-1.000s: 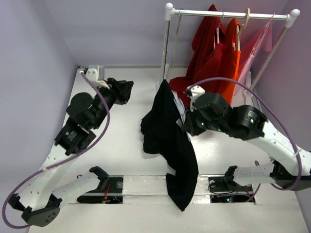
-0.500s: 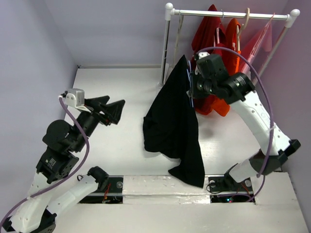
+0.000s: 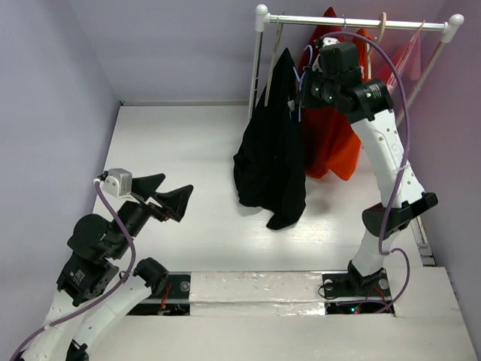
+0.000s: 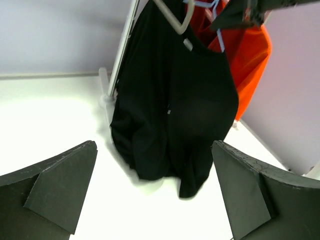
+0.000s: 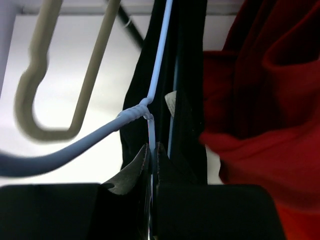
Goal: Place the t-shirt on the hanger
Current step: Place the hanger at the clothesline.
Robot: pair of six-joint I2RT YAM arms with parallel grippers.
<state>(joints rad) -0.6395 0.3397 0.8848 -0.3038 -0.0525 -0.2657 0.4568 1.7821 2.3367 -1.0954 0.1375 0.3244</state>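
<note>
**Black tee on the blue hanger, up by the rack**

The right gripper (image 5: pixel 151 152) is pinched tight on the thin light-blue wire hanger (image 5: pixel 159 56), just below the twist in its neck. It's holding the hanger up high at the left end of the clothes rack (image 3: pixel 353 21). The black t-shirt (image 3: pixel 270 158) hangs from that hanger, right next to the rack's left post, over the back middle part of the white table (image 3: pixel 173 135). It's bunched and lopsided, with one corner dangling lower than the rest. Can't tell if the hem touches the table or if the hook is over the rail.

A beige hanger (image 5: pixel 92 70) sits just beside the wire one, and the red garments (image 3: pixel 331 143) are just to the right of the tee.

The left gripper (image 3: pixel 178 183) is well apart from all that, near the table's left edge. Its jaws are spread wide with nothing in them, facing the shirt.
</note>
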